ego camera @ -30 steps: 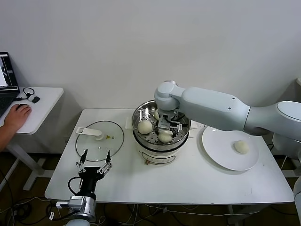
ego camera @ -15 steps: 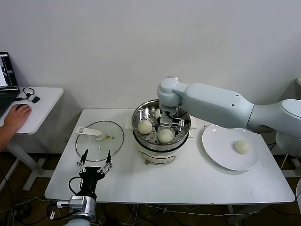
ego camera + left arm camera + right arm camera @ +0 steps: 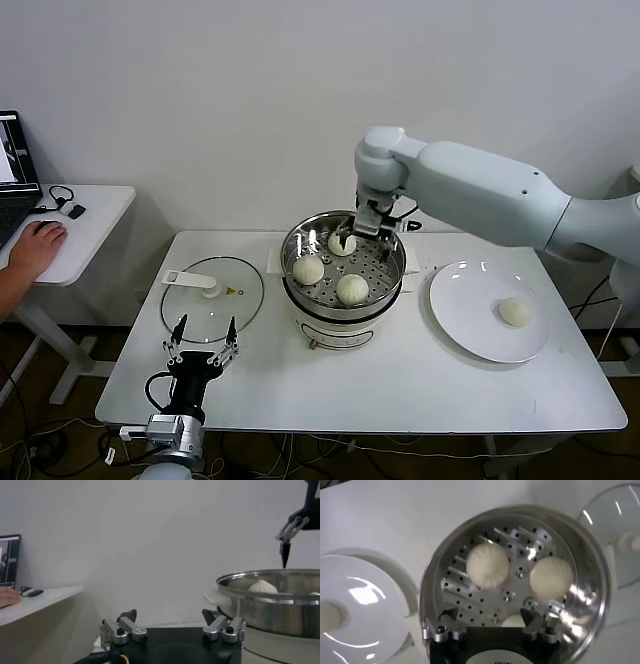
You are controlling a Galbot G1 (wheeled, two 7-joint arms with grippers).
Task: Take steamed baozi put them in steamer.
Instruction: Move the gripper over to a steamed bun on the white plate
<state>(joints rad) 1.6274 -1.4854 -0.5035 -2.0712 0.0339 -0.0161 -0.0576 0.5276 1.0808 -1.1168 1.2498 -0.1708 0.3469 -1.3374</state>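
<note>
Right claw (image 3: 362, 232): at centre frame in the head view, raised above the far rim of the steamer, fingers spread apart and holding nothing; in the right wrist view its two finger bases (image 3: 537, 625) frame the basket from above.
Left claw (image 3: 200, 352): low at the lower left of the head view, near the front edge of the table, fingers apart and empty, pointing toward the glass lid.
Steamer (image 3: 300, 232): shiny steel basket with a perforated floor on a white pot base, at the centre of the table (image 3: 400, 380); in the left wrist view its steel wall (image 3: 270, 607) fills the right side.
Baozi in steamer: three in the head view, one on the left of the basket (image 3: 308, 269), one at the front (image 3: 352, 289), one at the back (image 3: 342, 244) just under the right claw; all lie apart from one another on the holed floor.
Right wrist view of baozi: two full buns (image 3: 487, 565) (image 3: 551, 577) side by side, a third partly hidden behind the claw body.
Fourth baozi (image 3: 514, 312): alone on the white plate (image 3: 460, 320) at the right of the head view, well apart from the steamer.
Glass lid (image 3: 235, 300): flat on the table left of the steamer, white knob (image 3: 190, 280) up.
Side desk (image 3: 90, 220): upper left of the head view, with a person's hand (image 3: 35, 248) resting on it.
</note>
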